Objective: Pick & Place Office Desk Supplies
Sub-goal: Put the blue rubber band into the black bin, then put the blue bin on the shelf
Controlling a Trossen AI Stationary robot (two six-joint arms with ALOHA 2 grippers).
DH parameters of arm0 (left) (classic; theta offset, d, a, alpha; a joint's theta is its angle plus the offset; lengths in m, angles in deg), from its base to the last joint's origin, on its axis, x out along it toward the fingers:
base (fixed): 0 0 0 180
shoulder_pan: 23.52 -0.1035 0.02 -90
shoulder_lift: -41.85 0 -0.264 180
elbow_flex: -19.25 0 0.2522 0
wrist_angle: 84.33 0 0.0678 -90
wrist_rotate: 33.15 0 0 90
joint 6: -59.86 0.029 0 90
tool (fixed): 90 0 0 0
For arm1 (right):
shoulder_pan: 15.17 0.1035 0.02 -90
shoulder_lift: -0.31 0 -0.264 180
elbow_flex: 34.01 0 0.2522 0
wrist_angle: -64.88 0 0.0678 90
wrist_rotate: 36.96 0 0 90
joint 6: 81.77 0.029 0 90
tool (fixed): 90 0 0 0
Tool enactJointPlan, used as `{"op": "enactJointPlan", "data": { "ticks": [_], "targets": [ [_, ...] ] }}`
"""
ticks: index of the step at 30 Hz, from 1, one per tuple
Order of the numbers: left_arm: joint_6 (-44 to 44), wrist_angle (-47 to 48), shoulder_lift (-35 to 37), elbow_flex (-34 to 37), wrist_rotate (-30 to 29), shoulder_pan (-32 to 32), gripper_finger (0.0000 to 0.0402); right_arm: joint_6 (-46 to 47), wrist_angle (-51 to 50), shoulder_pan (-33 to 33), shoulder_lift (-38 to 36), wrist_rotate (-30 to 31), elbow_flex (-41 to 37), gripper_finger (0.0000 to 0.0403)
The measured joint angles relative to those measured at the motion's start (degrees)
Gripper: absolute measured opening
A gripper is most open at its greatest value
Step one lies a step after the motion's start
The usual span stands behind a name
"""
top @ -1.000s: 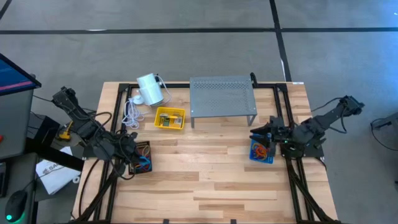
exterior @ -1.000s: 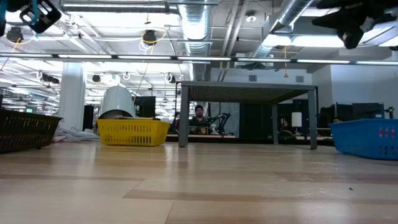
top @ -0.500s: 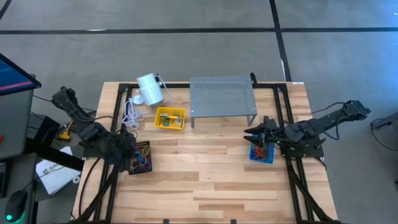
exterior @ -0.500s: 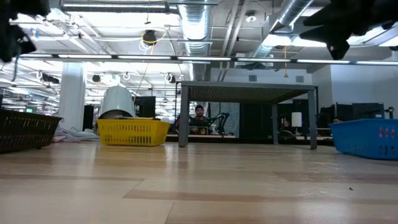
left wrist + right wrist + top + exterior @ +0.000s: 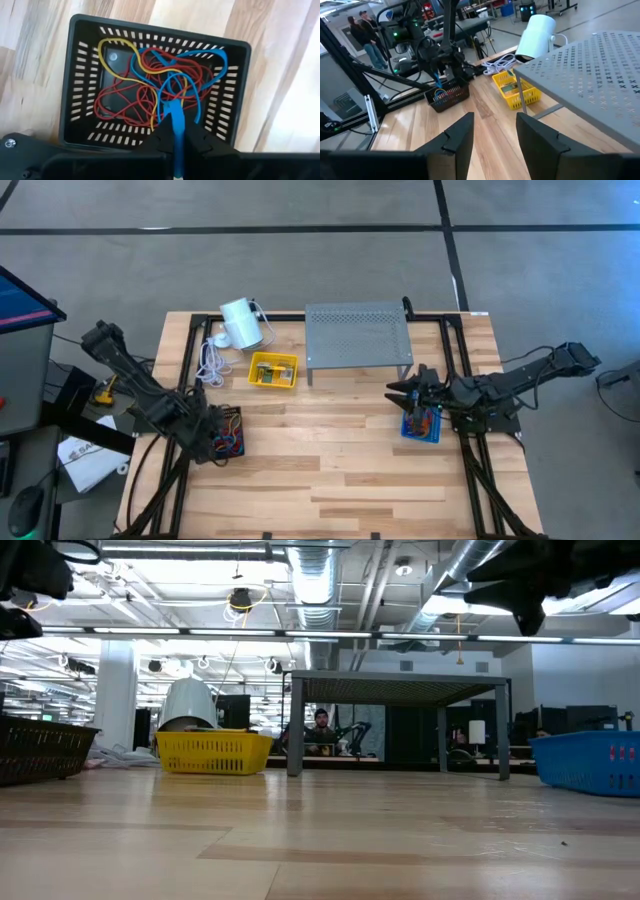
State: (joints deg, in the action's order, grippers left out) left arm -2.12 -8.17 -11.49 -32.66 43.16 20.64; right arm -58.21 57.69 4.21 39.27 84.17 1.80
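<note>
Across my counter (image 5: 330,460), the right gripper (image 5: 396,391) hovers spread and empty by the blue basket (image 5: 420,425), while my left gripper (image 5: 175,141) pinches a blue rubber band (image 5: 174,117) above the tangled bands in the black basket (image 5: 72,90).

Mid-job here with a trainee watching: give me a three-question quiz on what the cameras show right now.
1. True or false: the left gripper is shut on a blue rubber band.
2. Which basket lies below the right gripper? A) yellow basket B) blue basket C) black basket
3. Fill in: the white cylinder lies beside the grey ___.

Key: 1 true; 2 B; 3 shelf.
</note>
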Motion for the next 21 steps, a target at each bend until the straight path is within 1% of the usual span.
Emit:
{"op": "enactJointPlan", "data": {
  "ticks": [8,11,15,21],
  "targets": [
    [0.03,-0.03,-3.0,0.0,-0.13,-0.59,0.0005,0.4,-0.05,0.1,0.42,-0.07,0.0,0.0145],
    [0.0,-0.15,-3.21,0.0,-2.02,-1.76,0.0015,0.69,0.41,0.1,0.42,-0.06,0.0,0.0145],
    [0.04,-0.42,-3.08,0.0,-2.37,-3.66,0.0042,0.92,2.44,0.1,0.39,-0.3,0.02,0.0145],
    [0.2,-0.44,-2.9,0.0,-0.51,-5.04,0.0105,0.38,2.36,0.13,0.42,-2.01,0.02,0.0145]
  ]
}}
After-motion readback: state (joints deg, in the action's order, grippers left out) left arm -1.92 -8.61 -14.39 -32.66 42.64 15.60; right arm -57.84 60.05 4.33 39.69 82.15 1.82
